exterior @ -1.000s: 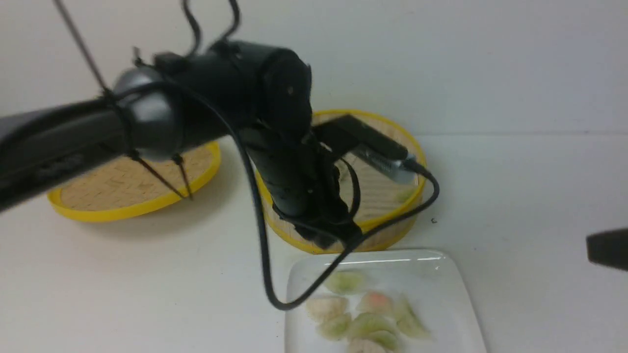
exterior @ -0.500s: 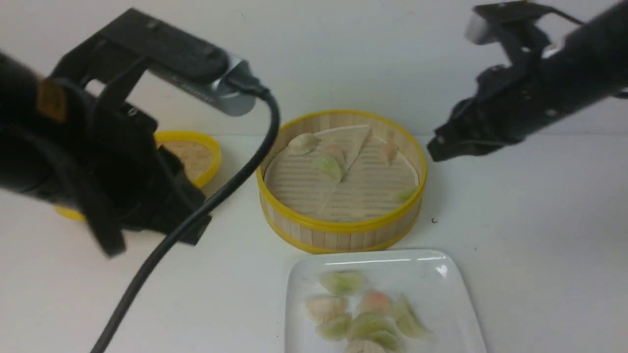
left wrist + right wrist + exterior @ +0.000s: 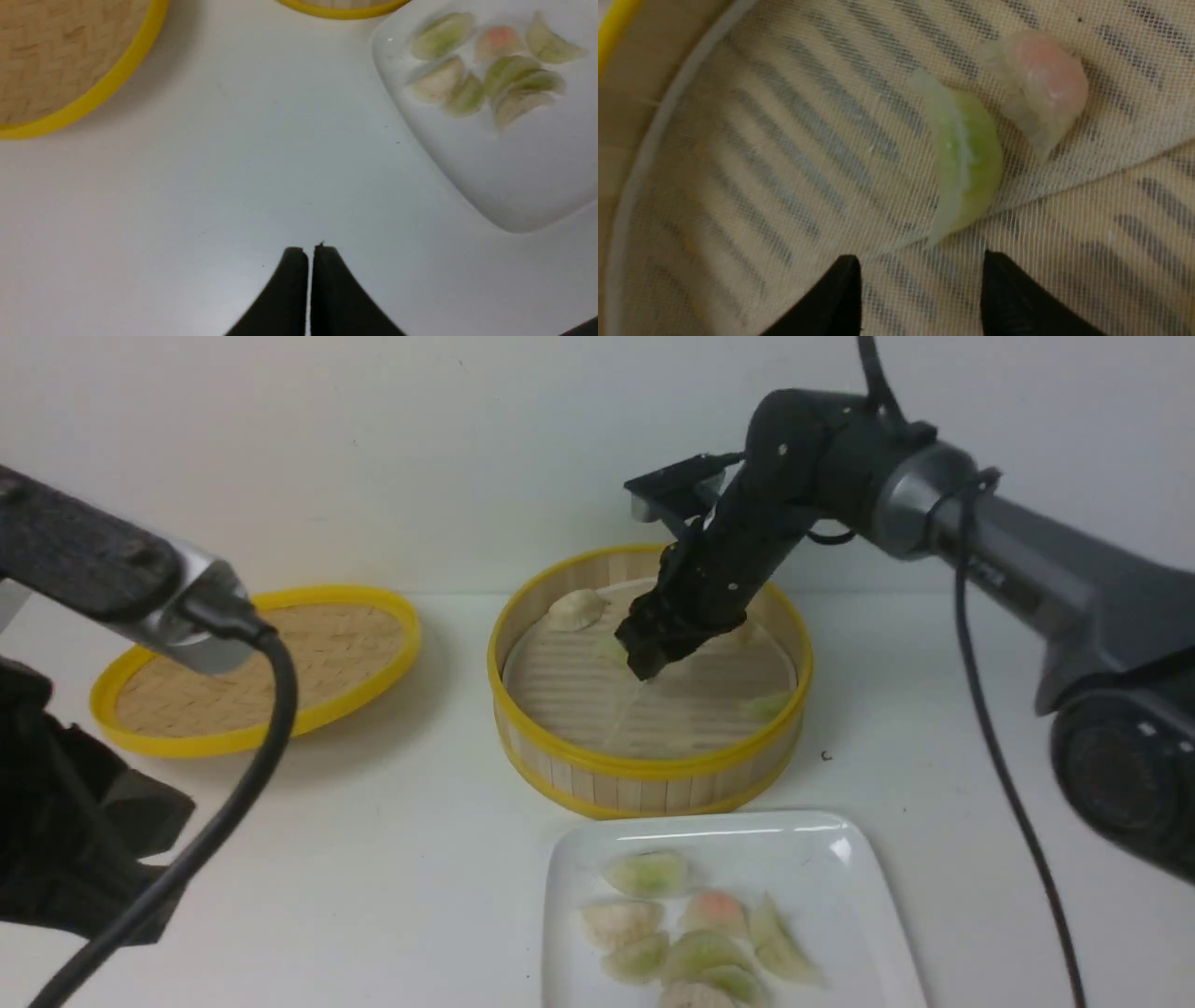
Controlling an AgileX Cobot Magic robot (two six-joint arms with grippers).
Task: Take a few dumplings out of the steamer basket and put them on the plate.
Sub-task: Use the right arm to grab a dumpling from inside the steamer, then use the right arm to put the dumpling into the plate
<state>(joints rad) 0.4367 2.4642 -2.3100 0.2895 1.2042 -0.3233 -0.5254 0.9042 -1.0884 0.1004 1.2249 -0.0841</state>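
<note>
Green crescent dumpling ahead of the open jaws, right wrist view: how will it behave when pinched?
This translucent green crescent dumpling looks soft and moist: likely squashes, maybe slips, under a firm pinch. Its thin frilled edge could tear. Lying flat on the mesh liner, it probably won't roll.

My right arm (image 3: 747, 532) hides part of the basket (image 3: 644, 779) floor. The plate (image 3: 840, 887) and a dumpling (image 3: 693, 997) on it run off the front view's bottom edge. My left arm (image 3: 75, 840) is a dark blur, cut off at the left edge.
</note>
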